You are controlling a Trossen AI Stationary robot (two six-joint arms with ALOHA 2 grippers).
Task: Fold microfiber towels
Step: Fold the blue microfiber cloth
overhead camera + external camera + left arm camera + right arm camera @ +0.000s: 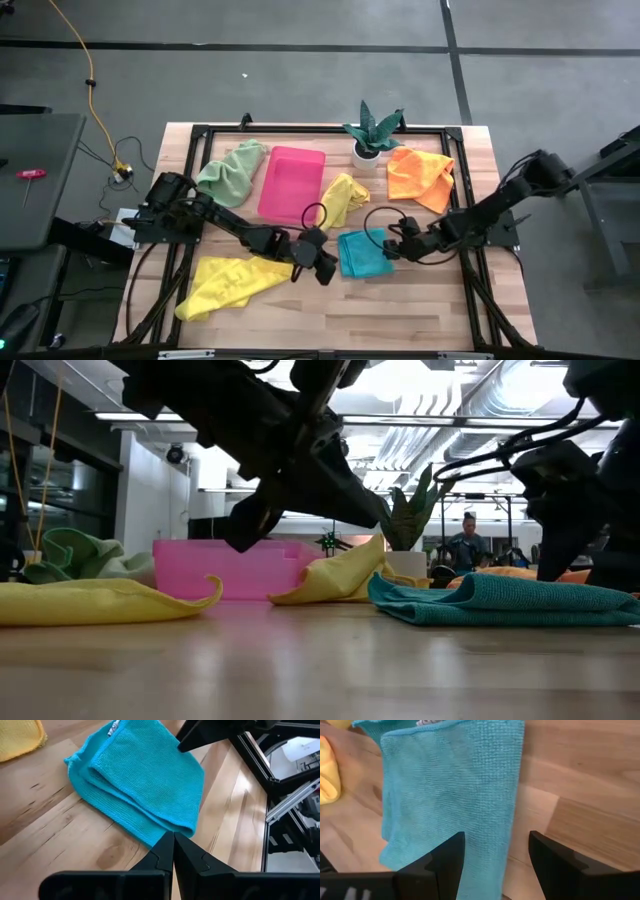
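Teal towel (pixel 361 253), folded, lies just in front of the pink tray (pixel 291 183), flanked by the left gripper (pixel 322 266) with fingers together and the right gripper (pixel 393 248) spread empty, so a careless pass could drag it unfolded.
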